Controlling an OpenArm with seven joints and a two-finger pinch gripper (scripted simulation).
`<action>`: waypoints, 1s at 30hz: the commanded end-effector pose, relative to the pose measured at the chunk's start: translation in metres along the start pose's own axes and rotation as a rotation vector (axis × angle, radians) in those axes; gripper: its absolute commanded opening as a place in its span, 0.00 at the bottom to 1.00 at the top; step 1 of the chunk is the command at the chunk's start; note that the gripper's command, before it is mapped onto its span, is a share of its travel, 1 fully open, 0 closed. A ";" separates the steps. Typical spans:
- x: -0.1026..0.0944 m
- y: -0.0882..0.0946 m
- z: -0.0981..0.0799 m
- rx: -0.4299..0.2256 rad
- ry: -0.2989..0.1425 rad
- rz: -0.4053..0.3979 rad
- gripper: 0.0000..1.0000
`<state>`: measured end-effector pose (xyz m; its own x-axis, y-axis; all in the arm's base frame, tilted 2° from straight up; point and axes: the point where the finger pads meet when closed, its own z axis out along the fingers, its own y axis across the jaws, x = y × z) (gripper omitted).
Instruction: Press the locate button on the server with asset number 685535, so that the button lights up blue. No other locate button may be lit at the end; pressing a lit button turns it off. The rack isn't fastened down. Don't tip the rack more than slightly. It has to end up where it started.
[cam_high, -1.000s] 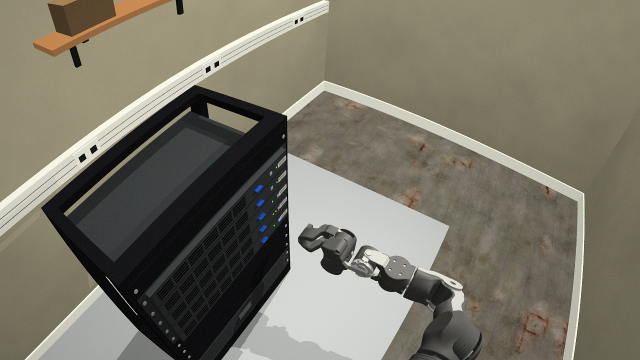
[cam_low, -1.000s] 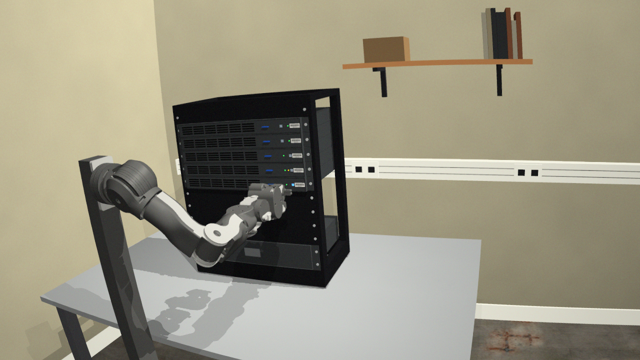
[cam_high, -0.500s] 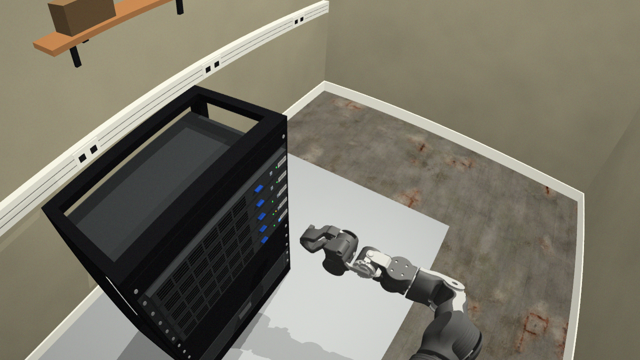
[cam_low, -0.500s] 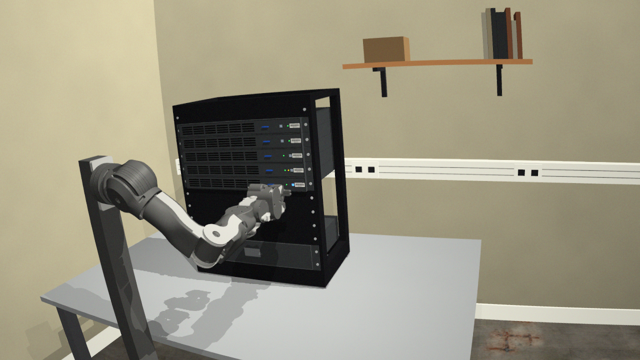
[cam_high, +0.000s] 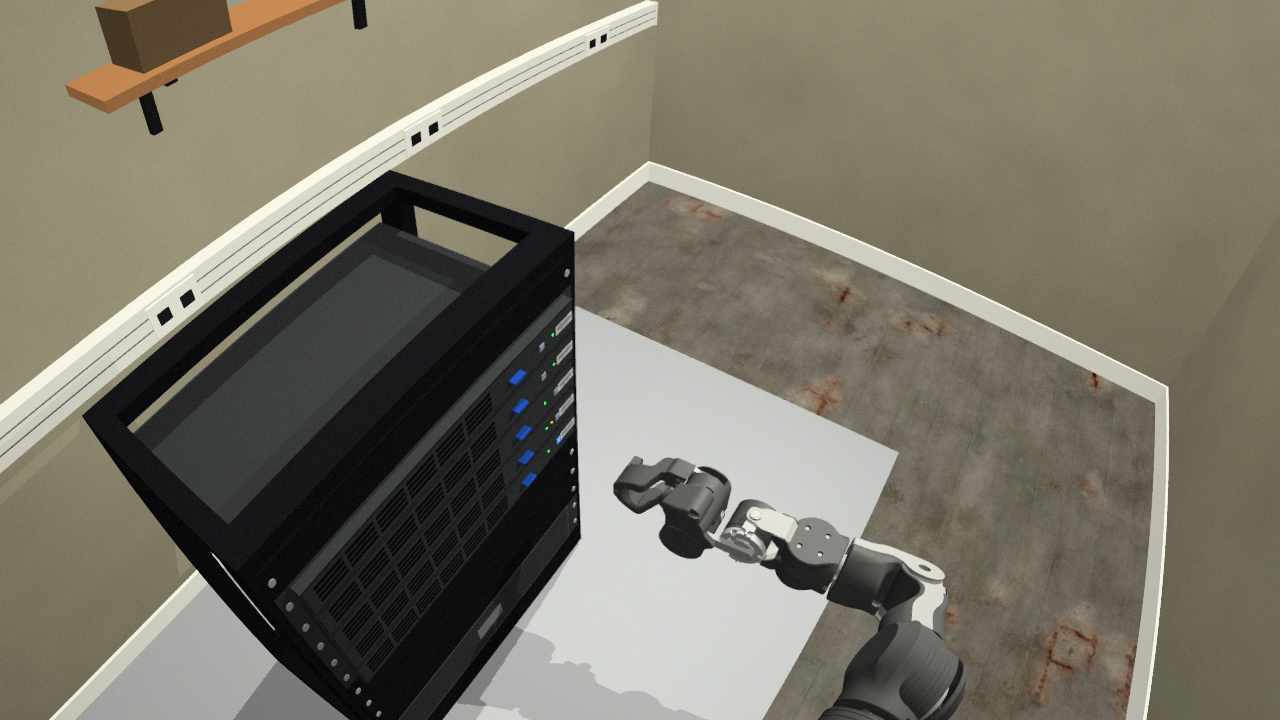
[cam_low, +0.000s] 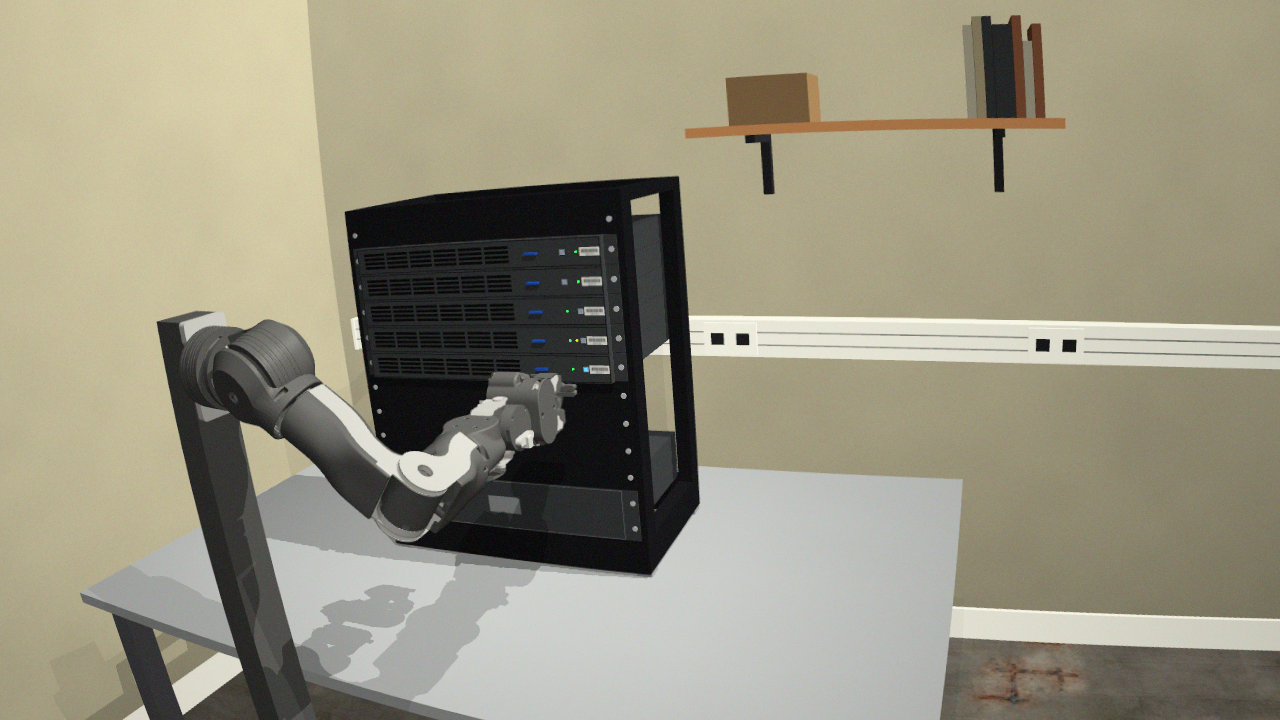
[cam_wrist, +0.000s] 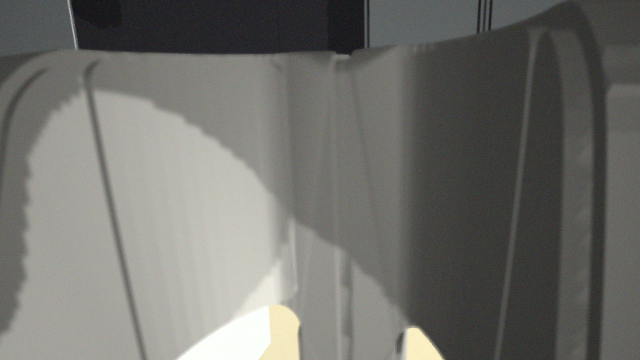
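Note:
A black open-frame rack (cam_high: 358, 429) (cam_low: 487, 308) stands on the grey table and holds several stacked servers in its upper half. Each server has a blue tab, small status lights and a white asset label; the numbers are too small to read. On the lowest server, a small square button (cam_low: 586, 368) glows blue beside the label; it also shows in the top view (cam_high: 559, 437). My gripper (cam_high: 631, 488) (cam_low: 563, 387) is shut and empty. It hovers a short way off the rack front, just below that server. In the wrist view the closed fingers (cam_wrist: 340, 150) fill the frame.
The arm's grey mounting post (cam_low: 223, 501) stands at the table's front left corner. A wall shelf carries a brown box (cam_low: 771, 98) and books (cam_low: 1002, 67). White cable trunking (cam_low: 984, 342) runs along the wall behind the rack. The table extends to the right of the rack.

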<state>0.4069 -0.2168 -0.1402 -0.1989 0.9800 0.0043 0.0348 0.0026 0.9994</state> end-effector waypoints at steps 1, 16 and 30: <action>-0.002 0.003 -0.002 -0.012 -0.008 0.003 0.00; -0.002 0.003 -0.028 -0.012 -0.008 0.003 0.00; -0.001 0.003 -0.040 -0.012 -0.008 0.003 0.00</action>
<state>0.3686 -0.2255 -0.1388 -0.1937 0.9810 0.0087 0.0329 -0.0024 0.9995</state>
